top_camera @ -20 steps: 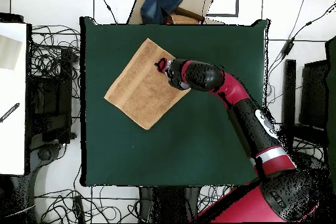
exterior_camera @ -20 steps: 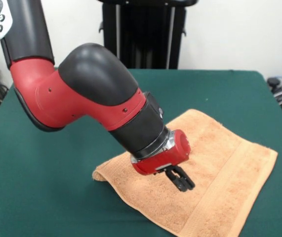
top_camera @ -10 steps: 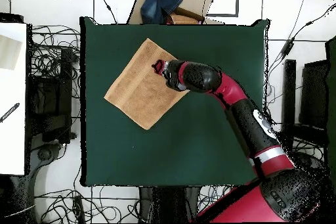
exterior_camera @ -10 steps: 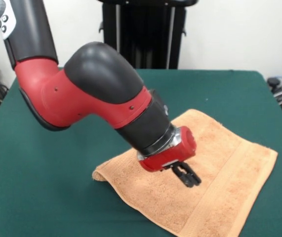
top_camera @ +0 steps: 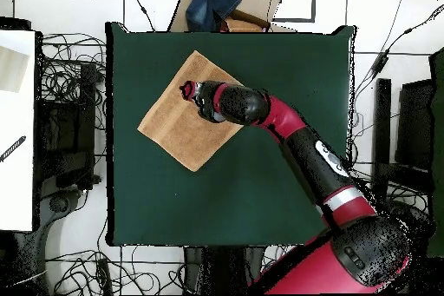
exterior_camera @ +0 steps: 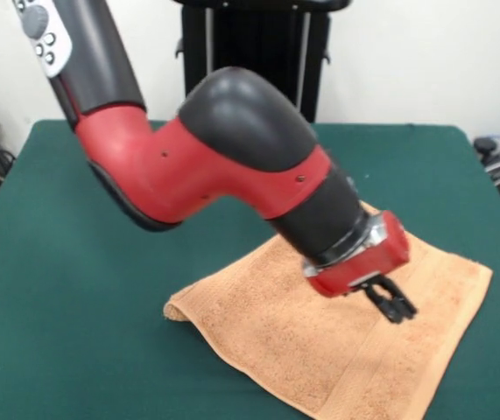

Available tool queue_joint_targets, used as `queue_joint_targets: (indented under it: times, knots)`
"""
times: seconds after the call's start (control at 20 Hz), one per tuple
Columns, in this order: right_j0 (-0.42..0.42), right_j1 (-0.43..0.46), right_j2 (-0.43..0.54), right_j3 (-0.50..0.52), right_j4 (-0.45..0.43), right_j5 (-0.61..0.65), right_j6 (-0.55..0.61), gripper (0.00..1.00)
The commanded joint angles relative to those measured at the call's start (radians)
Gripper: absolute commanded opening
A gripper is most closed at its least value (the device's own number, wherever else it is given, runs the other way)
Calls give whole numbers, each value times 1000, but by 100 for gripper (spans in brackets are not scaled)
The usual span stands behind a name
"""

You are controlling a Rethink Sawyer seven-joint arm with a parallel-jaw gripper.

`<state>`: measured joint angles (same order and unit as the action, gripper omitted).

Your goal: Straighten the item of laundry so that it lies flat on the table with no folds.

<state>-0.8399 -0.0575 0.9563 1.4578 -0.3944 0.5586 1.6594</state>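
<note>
One gripper (exterior_camera: 396, 307) hovered just above the towel (exterior_camera: 320, 350), fingers pressed together, holding nothing. Towel lay diagonal on the table (exterior_camera: 74, 350), mostly flat; its curled corner (exterior_camera: 178, 309) sat well off toward the opposite end.

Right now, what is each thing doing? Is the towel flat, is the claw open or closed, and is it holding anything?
towel: spread on the table, one corner curled up.
gripper: shut, above the towel, holding nothing.
table: green top, towel lying on it.
</note>
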Motion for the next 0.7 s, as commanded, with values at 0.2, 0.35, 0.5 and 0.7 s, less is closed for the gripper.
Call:
queue_joint_targets:
  times: [0.2,0.35,0.5,0.7]
  knots:
    - [62,28,-5,0,6,-80,4,0]
    - [50,57,0,-14,17,-64,-25,0]
    - [38,64,0,-27,22,-36,-51,0]
    - [28,-4,-16,-16,6,-11,-48,0]
